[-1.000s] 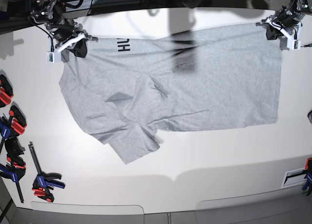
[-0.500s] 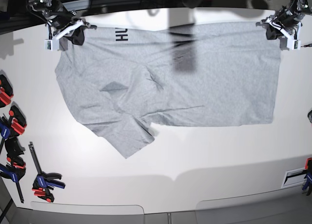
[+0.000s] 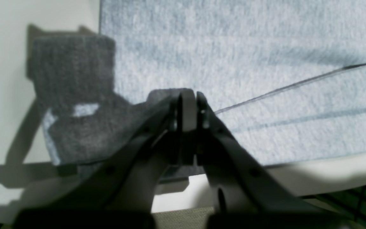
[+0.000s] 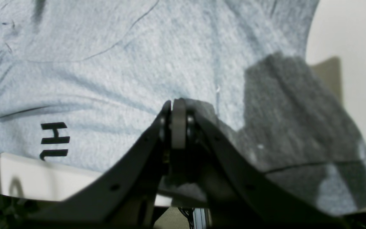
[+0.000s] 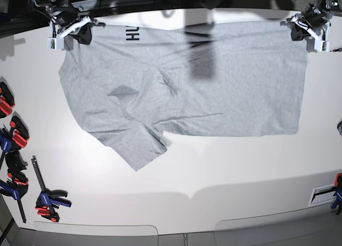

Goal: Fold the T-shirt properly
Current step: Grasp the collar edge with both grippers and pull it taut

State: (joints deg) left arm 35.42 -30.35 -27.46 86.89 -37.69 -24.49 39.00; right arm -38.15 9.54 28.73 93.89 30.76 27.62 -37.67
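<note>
The light grey T-shirt [image 5: 203, 91] lies spread across the far half of the white table, one sleeve [image 5: 136, 150] pointing toward the near left. Black lettering [image 5: 132, 35] shows on a folded-over strip at its far left edge. My right gripper [image 5: 72, 31] is shut on the shirt's far left corner; the right wrist view shows its jaws [image 4: 178, 117] pinching grey cloth [image 4: 106, 63] beside the letters [image 4: 54, 140]. My left gripper [image 5: 307, 32] is shut on the far right corner, jaws [image 3: 187, 108] closed on the fabric [image 3: 233, 47].
Several red, blue and black clamps [image 5: 13, 144] lie along the table's left edge, with one more [image 5: 49, 199] near the front left. Another clamp [image 5: 335, 192] sits at the right edge. The white table [image 5: 224, 171] extends in front of the shirt.
My right gripper has pulled the shirt toward the far edge of the table. The left corner, the lettering and the lower sleeve have all shifted away from the near side.
</note>
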